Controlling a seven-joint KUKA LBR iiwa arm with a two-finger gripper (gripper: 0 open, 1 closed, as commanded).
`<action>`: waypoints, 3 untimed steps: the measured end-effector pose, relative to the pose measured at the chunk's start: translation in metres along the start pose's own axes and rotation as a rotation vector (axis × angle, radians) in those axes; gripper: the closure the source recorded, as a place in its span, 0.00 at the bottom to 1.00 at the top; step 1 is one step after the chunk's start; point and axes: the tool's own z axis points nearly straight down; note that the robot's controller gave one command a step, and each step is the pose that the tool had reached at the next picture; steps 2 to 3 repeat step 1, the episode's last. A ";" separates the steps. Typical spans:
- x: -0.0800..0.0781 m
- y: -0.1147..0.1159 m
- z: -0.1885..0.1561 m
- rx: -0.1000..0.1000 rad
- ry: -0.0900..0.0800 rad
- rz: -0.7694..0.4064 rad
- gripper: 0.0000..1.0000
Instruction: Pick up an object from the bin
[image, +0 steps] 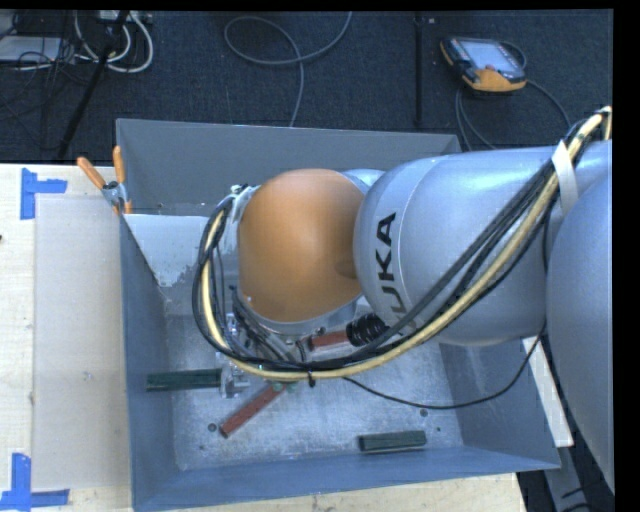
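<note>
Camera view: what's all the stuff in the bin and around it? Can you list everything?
bin: one, grey metal, middle of the view
green bar: one, dark green, left of the bin floor
brown stick: one, reddish brown, lying slantwise on the floor just right of the green bar
dark bar: one, dark, front right of the floor
tiny bits: a couple, dark, on the floor; too small to name
gadget: one, orange and black, beyond the bin, top right
cords: several, pale, beyond the bin, top left
arm: one, silver-grey, from the right
orange cover: one, on the wrist, over the bin
arm cables: bundle, black and yellow, looping round the cover
</note>
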 end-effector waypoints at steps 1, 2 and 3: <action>-0.002 -0.002 -0.004 -0.002 -0.007 0.007 1.00; -0.002 -0.002 -0.004 -0.002 -0.007 0.007 1.00; -0.002 -0.002 -0.004 -0.002 -0.007 0.007 1.00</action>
